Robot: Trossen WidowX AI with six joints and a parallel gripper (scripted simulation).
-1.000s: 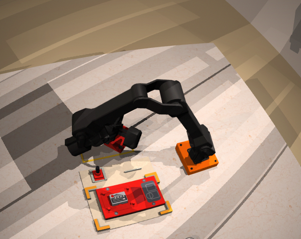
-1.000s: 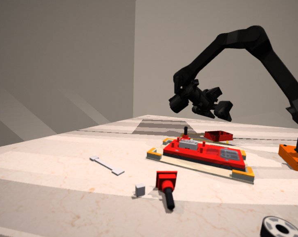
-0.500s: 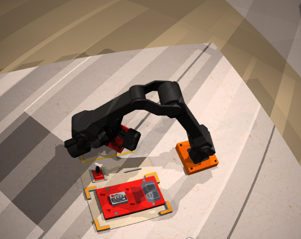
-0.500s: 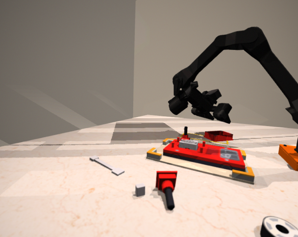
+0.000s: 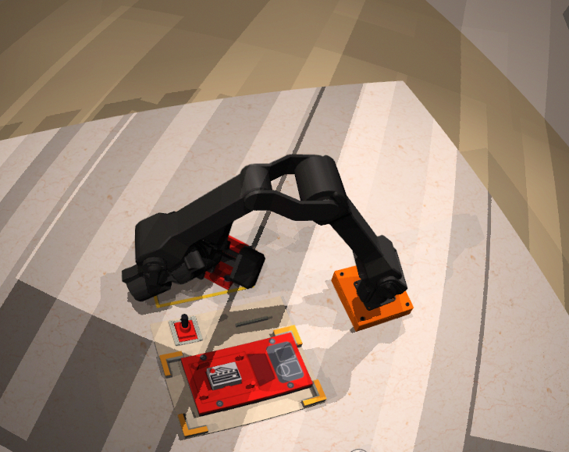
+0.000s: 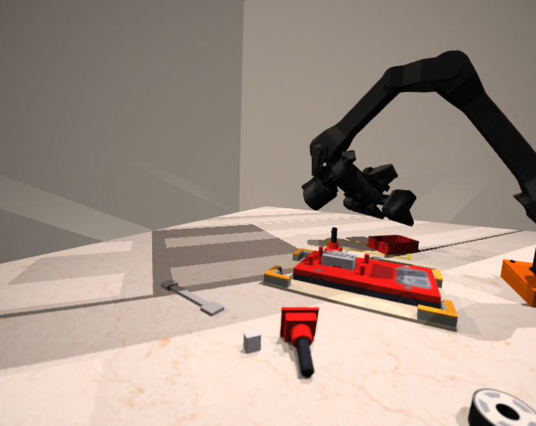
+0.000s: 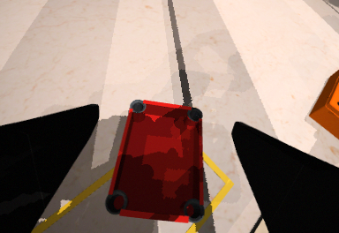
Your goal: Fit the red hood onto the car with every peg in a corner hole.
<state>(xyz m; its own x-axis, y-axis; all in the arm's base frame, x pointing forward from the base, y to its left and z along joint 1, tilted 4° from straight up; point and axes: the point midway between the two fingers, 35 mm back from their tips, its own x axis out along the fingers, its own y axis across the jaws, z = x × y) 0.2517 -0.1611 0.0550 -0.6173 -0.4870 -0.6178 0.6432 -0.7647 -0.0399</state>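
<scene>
The red hood [image 5: 218, 276] [image 6: 392, 244] [image 7: 159, 160] lies on the table with its hollow side up, showing its four corner bosses in the wrist view. My gripper [image 6: 396, 220] [image 7: 167, 119] is open and empty above it, one finger to each side of the hood in the wrist view. The arm partly hides the hood in the top view. The red chassis [image 5: 264, 389] [image 6: 343, 274] sits in the jig [image 5: 254, 413] [image 6: 353, 299]. Its grey engine block [image 5: 225, 375] [image 6: 338, 260] is in place, with short red pegs around it.
A yellow outline [image 5: 198, 299] [image 7: 230, 184] lies beside the hood. A red piece with a black upright knob [image 5: 185, 330] stands on the jig plate. A red piece with a black handle [image 6: 299, 324], a grey cube [image 6: 252, 341], a grey bar [image 6: 190, 297] and a wheel lie in front of the jig.
</scene>
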